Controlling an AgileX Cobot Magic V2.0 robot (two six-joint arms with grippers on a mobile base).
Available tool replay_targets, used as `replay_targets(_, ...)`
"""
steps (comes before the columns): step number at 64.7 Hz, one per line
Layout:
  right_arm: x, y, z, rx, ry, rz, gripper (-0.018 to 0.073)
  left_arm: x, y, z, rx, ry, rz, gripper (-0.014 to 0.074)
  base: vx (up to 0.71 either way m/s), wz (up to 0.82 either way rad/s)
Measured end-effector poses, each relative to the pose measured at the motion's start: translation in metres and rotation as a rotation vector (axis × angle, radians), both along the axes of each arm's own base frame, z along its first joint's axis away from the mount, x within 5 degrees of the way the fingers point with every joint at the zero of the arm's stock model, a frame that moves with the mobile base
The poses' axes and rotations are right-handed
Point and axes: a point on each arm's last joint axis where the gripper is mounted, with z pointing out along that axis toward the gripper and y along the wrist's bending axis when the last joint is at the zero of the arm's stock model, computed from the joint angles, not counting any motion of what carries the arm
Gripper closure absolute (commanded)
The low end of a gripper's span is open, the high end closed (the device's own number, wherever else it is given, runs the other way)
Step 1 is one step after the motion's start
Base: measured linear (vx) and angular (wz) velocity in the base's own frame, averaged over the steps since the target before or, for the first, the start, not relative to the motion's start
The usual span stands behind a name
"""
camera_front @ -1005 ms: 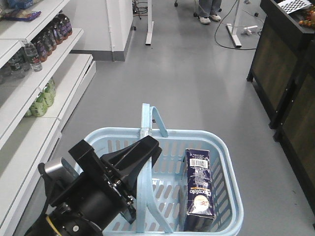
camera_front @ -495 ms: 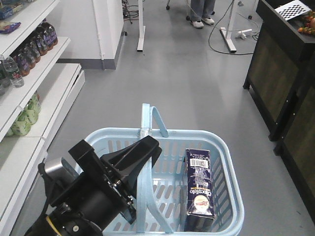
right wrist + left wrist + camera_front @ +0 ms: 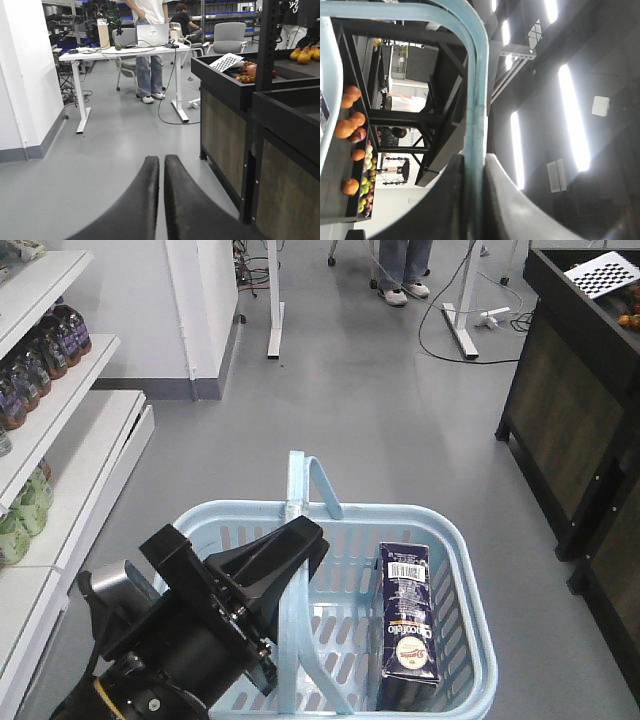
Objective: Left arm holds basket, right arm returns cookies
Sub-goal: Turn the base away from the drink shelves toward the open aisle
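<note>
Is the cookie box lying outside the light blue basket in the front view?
No, the cookie box is inside the basket, near its right wall.

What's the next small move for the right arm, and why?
Probably open the right gripper and bring it toward the cookies: it is shut and empty, facing the room, while they sit in the basket held by the left gripper.

Setting: mock shop built inside a lab. Left of the shopping basket (image 3: 400, 508): white shelves (image 3: 60, 455) stocked with bottled drinks (image 3: 55, 340). Right of it: dark produce stands (image 3: 570, 410) holding fruit (image 3: 245, 76), plus a checkerboard calibration card (image 3: 603, 268). Beyond it: desk (image 3: 125, 50) with laptop (image 3: 152, 35), office chairs (image 3: 232, 36).
</note>
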Motion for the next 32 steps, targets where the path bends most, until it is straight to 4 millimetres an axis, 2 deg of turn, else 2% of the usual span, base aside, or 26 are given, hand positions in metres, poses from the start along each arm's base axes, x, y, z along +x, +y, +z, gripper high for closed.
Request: replay_targets(32, 0.0, 0.0, 0.0, 0.0, 0.0, 0.0, 0.0565, 0.0, 0.0, 0.0, 0.0, 0.0, 0.0, 0.0599, 0.41, 0.03)
